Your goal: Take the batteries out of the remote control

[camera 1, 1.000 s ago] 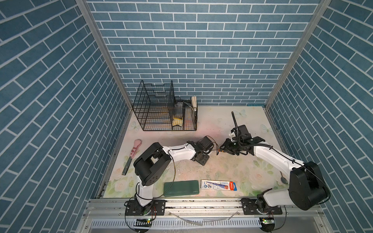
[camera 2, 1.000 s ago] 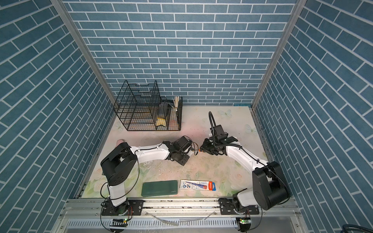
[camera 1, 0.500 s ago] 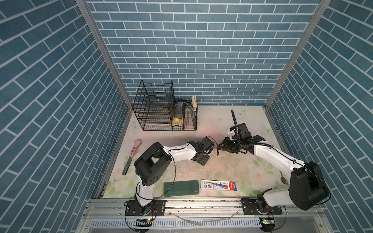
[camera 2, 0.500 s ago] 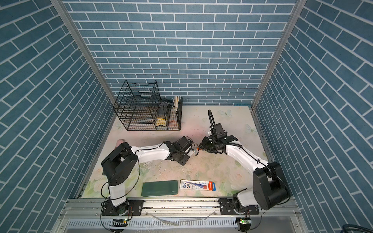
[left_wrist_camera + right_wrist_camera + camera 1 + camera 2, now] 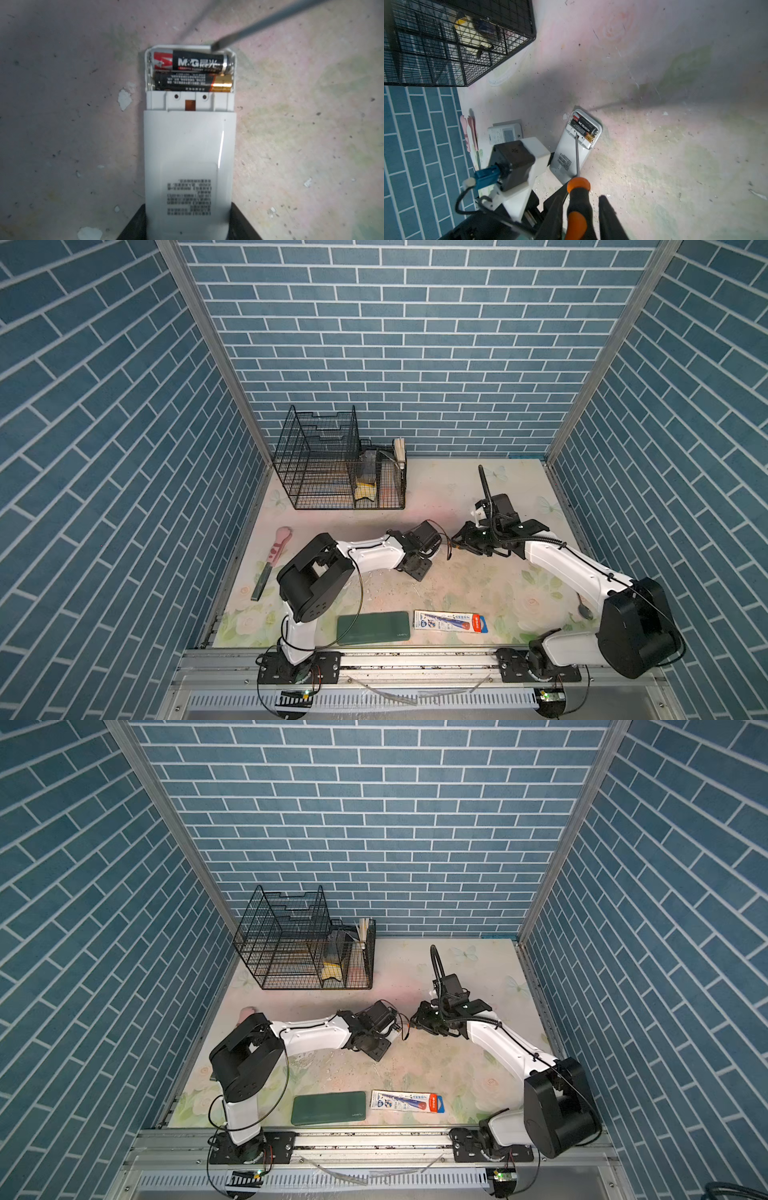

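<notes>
so the remote control [image 5: 189, 145] is a slim white one lying back-up on the tabletop, roughly in the middle and well away from every edge, with a printed label on its back. The cover's off at one end, so the compartment is wide open. Two batteries [image 5: 583, 128] show in there, side by side, crosswise to the remote's length. The outer battery [image 5: 193, 62] is black with a red patch and M&G lettering, and looks a bit skewed. The inner battery [image 5: 193, 83] is black with small print and a gold end, sitting straight
</notes>
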You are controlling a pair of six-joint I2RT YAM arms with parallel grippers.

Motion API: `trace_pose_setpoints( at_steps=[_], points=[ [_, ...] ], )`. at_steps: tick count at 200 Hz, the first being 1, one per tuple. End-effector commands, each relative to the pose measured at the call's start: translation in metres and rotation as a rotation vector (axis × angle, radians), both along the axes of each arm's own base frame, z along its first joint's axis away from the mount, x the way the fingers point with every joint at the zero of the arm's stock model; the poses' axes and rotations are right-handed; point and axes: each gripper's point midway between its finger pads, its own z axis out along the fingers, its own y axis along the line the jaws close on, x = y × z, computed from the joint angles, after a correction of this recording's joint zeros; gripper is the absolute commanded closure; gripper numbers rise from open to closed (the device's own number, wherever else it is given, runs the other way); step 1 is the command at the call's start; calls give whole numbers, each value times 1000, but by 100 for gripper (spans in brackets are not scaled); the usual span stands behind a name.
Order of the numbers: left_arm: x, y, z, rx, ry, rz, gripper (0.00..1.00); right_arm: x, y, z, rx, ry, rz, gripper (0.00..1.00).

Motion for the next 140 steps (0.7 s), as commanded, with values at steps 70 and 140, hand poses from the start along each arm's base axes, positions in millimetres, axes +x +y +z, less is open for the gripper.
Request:
trace_pose_setpoints(
  at_steps=[70, 140],
  points=[
    [-46, 32, -57, 149, 206, -26, 65, -21, -13, -18, -38, 47, -15, 100],
    [-47, 32, -58, 148, 209, -27, 66, -12, -8, -12, -19, 21, -15, 100]
  ],
)
